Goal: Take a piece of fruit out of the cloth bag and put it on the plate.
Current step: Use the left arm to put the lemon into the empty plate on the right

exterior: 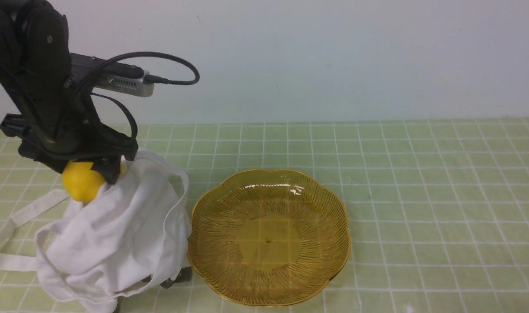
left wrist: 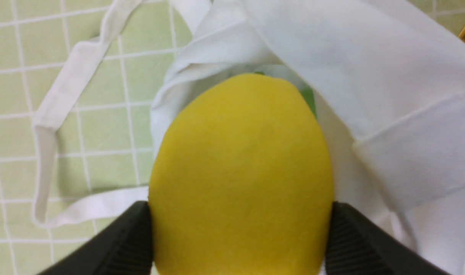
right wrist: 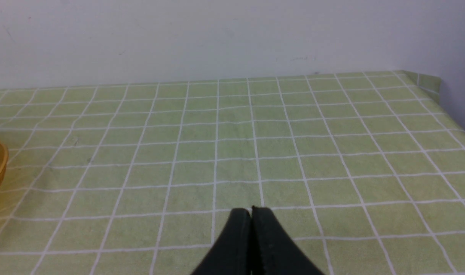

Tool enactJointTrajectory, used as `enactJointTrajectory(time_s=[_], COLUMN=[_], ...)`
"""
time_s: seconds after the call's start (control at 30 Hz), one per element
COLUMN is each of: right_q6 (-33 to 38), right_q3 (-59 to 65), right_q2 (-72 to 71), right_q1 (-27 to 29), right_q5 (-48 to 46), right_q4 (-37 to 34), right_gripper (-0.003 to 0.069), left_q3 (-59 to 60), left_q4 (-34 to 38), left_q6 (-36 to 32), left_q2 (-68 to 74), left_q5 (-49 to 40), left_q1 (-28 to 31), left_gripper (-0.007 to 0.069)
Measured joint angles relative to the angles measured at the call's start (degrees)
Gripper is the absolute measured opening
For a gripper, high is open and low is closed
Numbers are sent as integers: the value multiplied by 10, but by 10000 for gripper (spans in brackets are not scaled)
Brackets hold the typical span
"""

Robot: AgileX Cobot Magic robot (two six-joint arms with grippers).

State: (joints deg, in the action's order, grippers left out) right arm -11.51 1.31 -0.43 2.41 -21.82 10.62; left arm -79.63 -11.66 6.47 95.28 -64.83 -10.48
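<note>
Our left gripper [left wrist: 240,214] is clamped on the piece of fruit [left wrist: 242,172], a smooth yellow lemon shape. One ribbed black finger [left wrist: 129,244] presses on each flank, and most of the fruit bulges out past the fingertips. We see no gap between pads and skin in the left wrist view.

Directly under the gripper sits the cloth bag [exterior: 116,226], a crumpled white heap. The fruit is at the bag's mouth, with folds of cloth against the side that faces the plate. Just beyond the far end of the fruit, down inside the opening, a sliver of something green [left wrist: 309,100] shows. We cannot tell more about it.

The bag's strap handles [left wrist: 49,126] trail loose over the tablecloth [exterior: 420,195] on the gripper's outer side, away from the plate.

On the gripper's other side, toward the robot's right, the plate [exterior: 316,208] lies flat with its scalloped amber rim just beside the bag.

Well beyond the plate, our right gripper [right wrist: 251,210] hangs over bare green checked cloth. Its jaws are pressed together with nothing between them. Only an edge of the plate shows in its wrist view.
</note>
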Motion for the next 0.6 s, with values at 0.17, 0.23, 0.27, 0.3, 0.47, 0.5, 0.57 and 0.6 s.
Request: enactJointTrajectory(time_s=[0.17, 0.23, 0.27, 0.3, 0.47, 0.5, 0.57, 0.6], right_q6=[0, 0, 0, 0, 0, 0, 0, 0], right_q3=[0, 0, 0, 0, 0, 0, 0, 0], right_q2=[0, 0, 0, 0, 0, 0, 0, 0], right_q1=[0, 0, 0, 0, 0, 0, 0, 0], right_q5=[0, 0, 0, 0, 0, 0, 0, 0], right_q4=[0, 0, 0, 0, 0, 0, 0, 0], right_gripper=[-15, -15, -15, -15, -15, -15, -15, -15], left_q3=[0, 0, 0, 0, -6, -7, -17, -19], left_q4=[0, -4, -8, -10, -14, -14, -15, -16], left_q6=[-1, -1, -1, -1, -1, -1, -1, -1], left_q2=[53, 72, 80, 84, 84, 83, 66, 56], left_q5=[18, 24, 25, 26, 24, 23, 21, 21], left_q1=[0, 0, 0, 0, 0, 0, 0, 0], left_gripper=[517, 517, 517, 517, 517, 517, 517, 517])
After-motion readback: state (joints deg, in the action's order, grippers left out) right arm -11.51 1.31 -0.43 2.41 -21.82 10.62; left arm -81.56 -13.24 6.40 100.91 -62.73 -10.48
